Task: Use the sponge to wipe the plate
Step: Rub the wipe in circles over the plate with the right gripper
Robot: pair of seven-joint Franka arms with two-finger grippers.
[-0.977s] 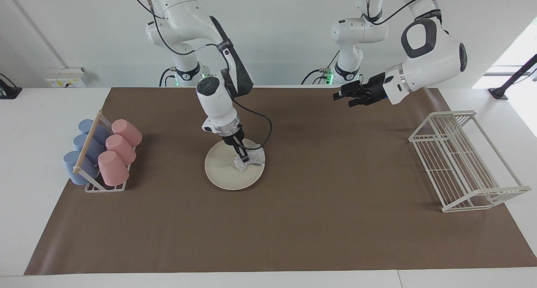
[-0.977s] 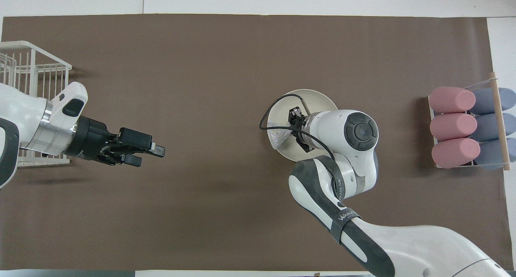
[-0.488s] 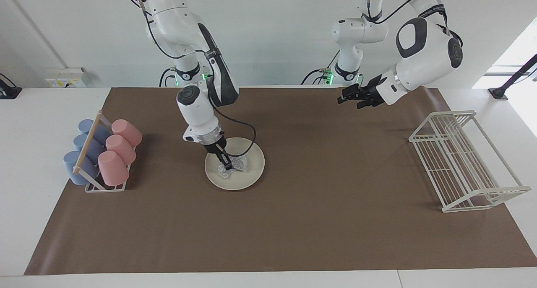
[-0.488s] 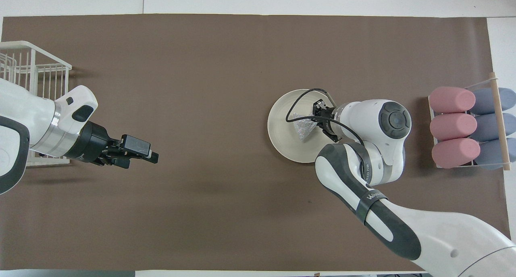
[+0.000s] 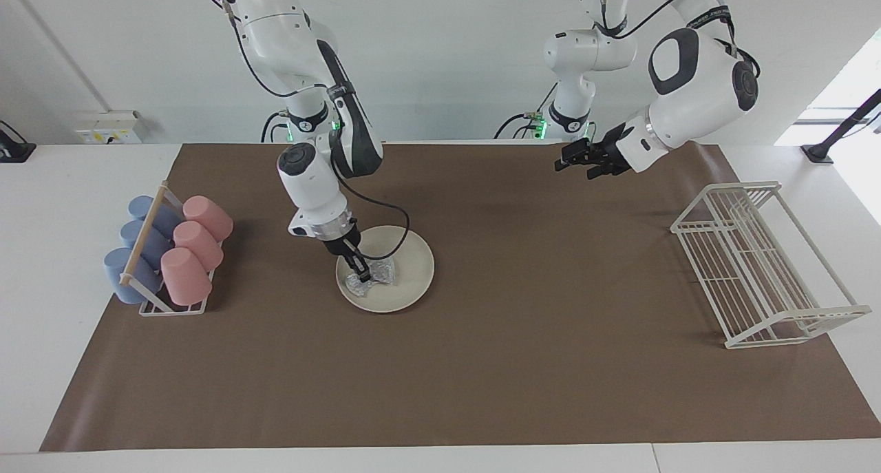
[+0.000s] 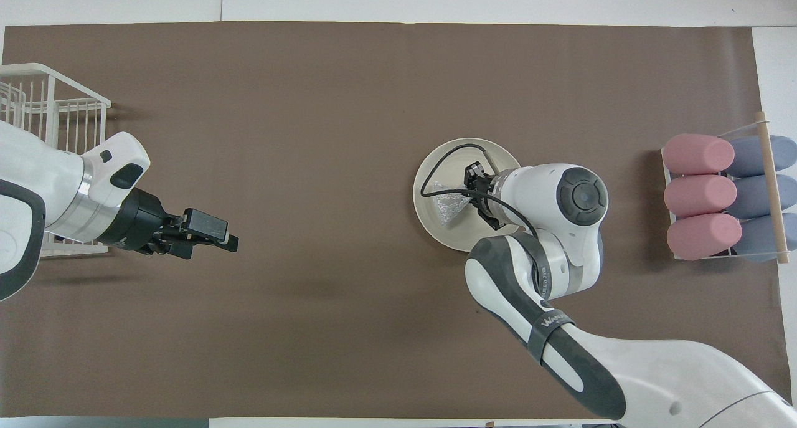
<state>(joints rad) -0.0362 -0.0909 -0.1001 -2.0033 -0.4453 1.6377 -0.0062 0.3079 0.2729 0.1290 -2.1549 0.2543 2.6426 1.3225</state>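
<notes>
**Sponge pinched on the plate: where the unwiped surface lies from the claw**

The right claw (image 5: 359,272), pressed together on the small silvery-grey glittery scrubbing sponge (image 5: 375,274), holds it down on the round, flat, cream-white plate (image 5: 413,266). The sponge lies directly beneath the fingertips, its hourglass length trailing from the claw toward the left arm's end of the worktop. The claw sits near the plate's middle, slightly toward the right arm's end, so more of the bare plate lies out along that same line; a further stroke would probably run that way. In the overhead view the sponge (image 6: 449,205) shows beside the wrist. The left claw (image 5: 575,158), spread and empty, waits in the air well apart from the plate, over the brown mat (image 5: 482,363).
</notes>
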